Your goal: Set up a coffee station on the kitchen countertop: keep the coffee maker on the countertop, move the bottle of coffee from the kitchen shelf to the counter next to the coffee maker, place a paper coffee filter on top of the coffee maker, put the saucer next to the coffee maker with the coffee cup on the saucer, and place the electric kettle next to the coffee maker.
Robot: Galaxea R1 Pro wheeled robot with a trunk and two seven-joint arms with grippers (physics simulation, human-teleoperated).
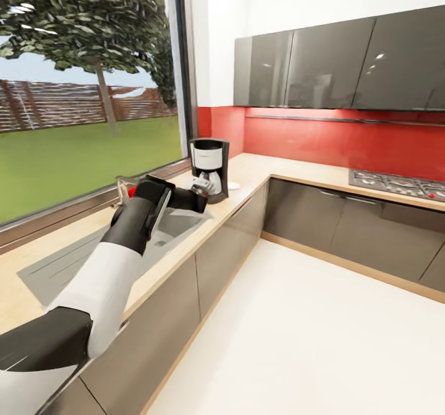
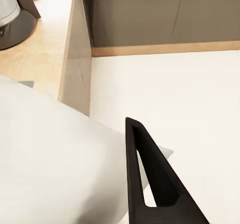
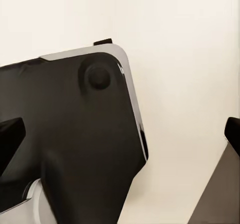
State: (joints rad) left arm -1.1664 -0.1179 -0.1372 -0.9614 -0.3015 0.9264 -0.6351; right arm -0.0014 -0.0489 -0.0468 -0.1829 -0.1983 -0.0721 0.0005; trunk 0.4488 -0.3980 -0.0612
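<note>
coffee maker label, seemingly unreadable

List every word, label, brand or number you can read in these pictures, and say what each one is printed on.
No text can be read.
Coffee maker: a faint dark mark on its silver-white front panel, too small and blurred to read.
Kitchen countertop, wall cabinets, hob, left gripper: no lettering visible.
Left and right wrist views: no text.
</note>
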